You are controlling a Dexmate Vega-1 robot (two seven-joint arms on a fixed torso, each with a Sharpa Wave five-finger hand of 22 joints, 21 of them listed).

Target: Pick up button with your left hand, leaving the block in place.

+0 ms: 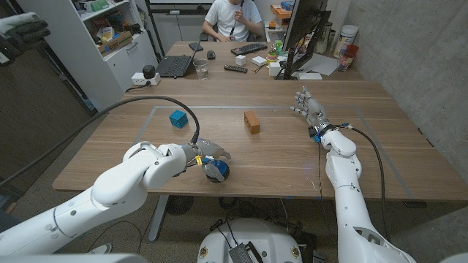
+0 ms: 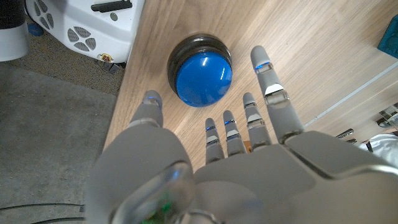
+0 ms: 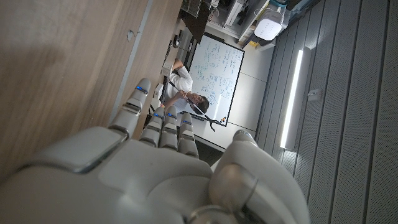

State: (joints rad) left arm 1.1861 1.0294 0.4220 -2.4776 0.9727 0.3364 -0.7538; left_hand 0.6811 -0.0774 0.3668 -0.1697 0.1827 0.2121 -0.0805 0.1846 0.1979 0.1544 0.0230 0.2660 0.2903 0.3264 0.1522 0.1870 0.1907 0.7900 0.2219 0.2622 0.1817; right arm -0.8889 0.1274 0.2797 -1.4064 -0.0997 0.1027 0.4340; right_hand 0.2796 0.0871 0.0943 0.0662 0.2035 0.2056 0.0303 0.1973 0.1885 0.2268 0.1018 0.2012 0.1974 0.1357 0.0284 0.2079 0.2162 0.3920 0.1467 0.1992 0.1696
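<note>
A round button point(image 1: 217, 171) with a blue dome and a black base sits close to the table's near edge. My left hand point(image 1: 205, 156) hovers right over it. In the left wrist view the button point(image 2: 201, 71) lies just beyond the spread fingers point(image 2: 272, 96), and nothing is held. A brown block point(image 1: 251, 122) stands at the table's middle, well away from both hands. My right hand point(image 1: 311, 112) is raised at the right side of the table with its fingers apart and nothing in it; the right wrist view shows the same hand point(image 3: 168, 162).
A blue cube point(image 1: 178, 118) lies on the left part of the table point(image 1: 278, 157). White tape lines mark a rectangle on the wood. Behind, a person sits at a second desk with a laptop point(image 1: 175, 66), a keyboard and a monitor.
</note>
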